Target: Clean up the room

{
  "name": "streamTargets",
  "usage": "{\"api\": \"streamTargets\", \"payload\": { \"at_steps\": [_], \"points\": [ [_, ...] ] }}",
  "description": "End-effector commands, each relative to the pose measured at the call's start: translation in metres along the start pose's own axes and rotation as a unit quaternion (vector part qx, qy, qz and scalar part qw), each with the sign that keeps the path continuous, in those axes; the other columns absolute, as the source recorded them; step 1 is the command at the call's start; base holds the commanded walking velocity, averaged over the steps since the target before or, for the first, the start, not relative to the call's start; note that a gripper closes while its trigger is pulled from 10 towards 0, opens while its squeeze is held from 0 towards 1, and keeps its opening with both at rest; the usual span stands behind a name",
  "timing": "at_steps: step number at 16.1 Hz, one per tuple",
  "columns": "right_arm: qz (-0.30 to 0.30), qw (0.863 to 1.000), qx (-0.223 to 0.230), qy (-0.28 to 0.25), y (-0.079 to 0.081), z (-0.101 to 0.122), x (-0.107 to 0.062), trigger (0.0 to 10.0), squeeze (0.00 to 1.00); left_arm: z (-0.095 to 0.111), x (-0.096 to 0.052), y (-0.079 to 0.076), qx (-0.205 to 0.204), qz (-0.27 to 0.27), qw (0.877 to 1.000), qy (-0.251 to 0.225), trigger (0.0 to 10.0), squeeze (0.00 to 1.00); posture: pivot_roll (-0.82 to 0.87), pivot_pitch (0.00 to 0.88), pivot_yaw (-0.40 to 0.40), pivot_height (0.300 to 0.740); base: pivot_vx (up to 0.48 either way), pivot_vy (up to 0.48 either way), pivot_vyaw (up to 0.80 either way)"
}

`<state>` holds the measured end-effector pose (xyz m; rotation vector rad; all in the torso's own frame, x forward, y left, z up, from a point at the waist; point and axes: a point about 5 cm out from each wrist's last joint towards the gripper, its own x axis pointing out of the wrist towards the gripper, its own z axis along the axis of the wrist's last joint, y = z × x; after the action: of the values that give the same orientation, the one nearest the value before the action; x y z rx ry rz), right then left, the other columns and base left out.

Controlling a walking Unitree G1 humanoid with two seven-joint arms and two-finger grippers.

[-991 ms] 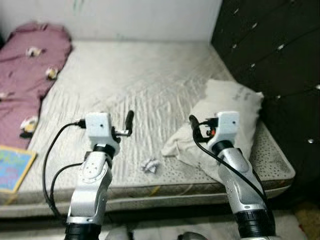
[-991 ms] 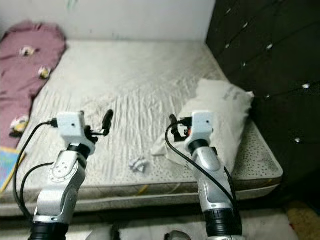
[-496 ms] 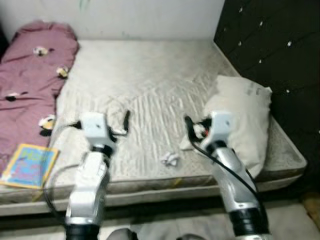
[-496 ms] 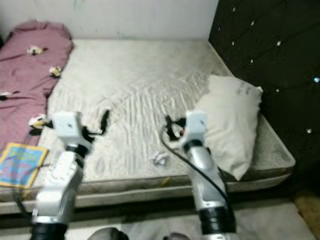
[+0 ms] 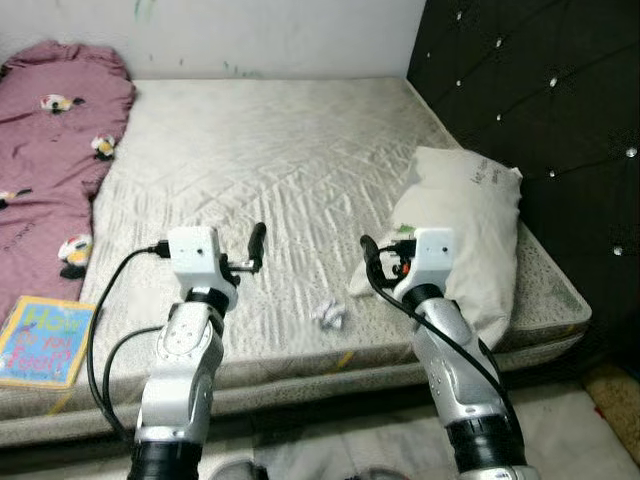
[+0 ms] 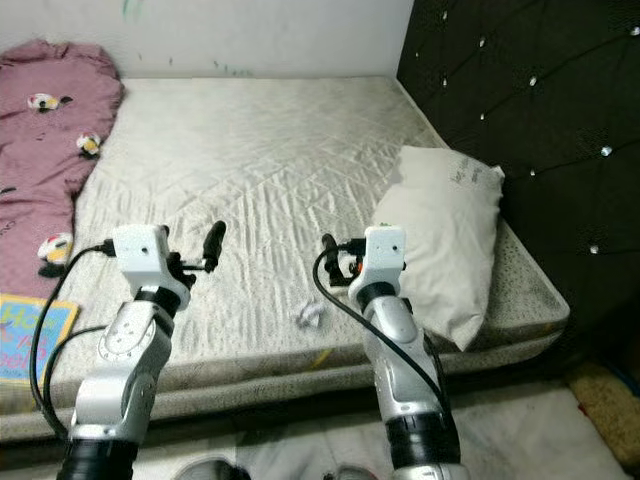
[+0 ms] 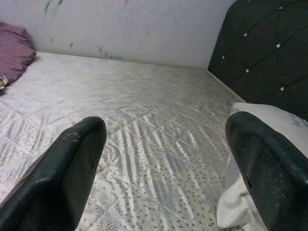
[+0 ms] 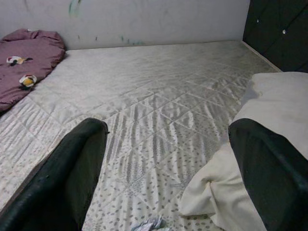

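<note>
A crumpled white paper (image 5: 328, 315) lies on the grey quilted mattress (image 5: 270, 160) near its front edge, between my two arms. My left gripper (image 5: 257, 243) hovers over the mattress to the paper's left, open and holding nothing, its two fingers (image 7: 72, 168) spread wide in the left wrist view. To the paper's right is my right gripper (image 5: 368, 252), open too, beside a cream pillow (image 5: 463, 235). The right wrist view shows the paper (image 8: 150, 225) low between the fingers (image 8: 72, 173), with the pillow (image 8: 250, 139) to one side.
A purple blanket (image 5: 50, 140) with small cartoon prints covers the bed's left side. A colourful book (image 5: 40, 340) lies at the front left corner. A dark tufted headboard (image 5: 540, 110) rises along the right. Pale floor (image 5: 340, 450) shows below the mattress edge.
The whole view has shifted slightly, so the camera moved. Both arms keep the same raised pose with open fingers. The paper lies where it was on the mattress.
</note>
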<state>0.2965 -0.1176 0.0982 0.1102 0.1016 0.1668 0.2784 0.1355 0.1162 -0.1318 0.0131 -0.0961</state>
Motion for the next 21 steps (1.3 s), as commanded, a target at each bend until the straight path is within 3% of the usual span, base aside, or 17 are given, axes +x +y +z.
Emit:
{"api": "streamTargets", "payload": {
  "at_steps": [1, 8, 16, 19, 21],
  "points": [
    [-0.003, 1.0, -0.005, -0.004, -0.001, 0.003, 0.002, 10.0, 0.0, 0.0, 0.0, 0.001, 0.0, 0.0, 1.0, 0.001, 10.0, 0.0, 0.01, 0.0, -0.052, 0.74, 0.319, 0.0, 0.0],
    [0.01, 1.0, -0.016, -0.008, 0.004, 0.004, 0.002, 10.0, 0.0, 0.001, 0.002, -0.004, -0.009, -0.004, 1.0, 0.0, 10.0, 0.0, 0.0, 0.0, -0.048, 0.74, 0.351, 0.0, 0.0],
    [0.015, 1.0, -0.023, -0.004, 0.005, 0.0, -0.001, 10.0, 0.0, -0.002, -0.002, -0.004, -0.005, 0.015, 1.0, -0.002, 10.0, 0.0, 0.01, 0.0, -0.047, 0.74, 0.0, 0.0, 0.0],
    [0.01, 1.0, -0.021, -0.007, 0.003, 0.001, -0.001, 10.0, 0.0, -0.003, -0.005, -0.003, -0.007, 0.02, 1.0, 0.007, 10.0, 0.0, 0.01, 0.0, -0.047, 0.74, 0.0, 0.0, 0.77],
    [0.0, 1.0, -0.018, -0.005, 0.001, 0.0, -0.001, 10.0, 0.0, -0.007, -0.008, -0.007, -0.018, -0.015, 0.999, 0.023, 10.0, 0.0, 0.01, 0.0, -0.049, 0.74, 0.0, 0.0, 0.0]
  ]
}}
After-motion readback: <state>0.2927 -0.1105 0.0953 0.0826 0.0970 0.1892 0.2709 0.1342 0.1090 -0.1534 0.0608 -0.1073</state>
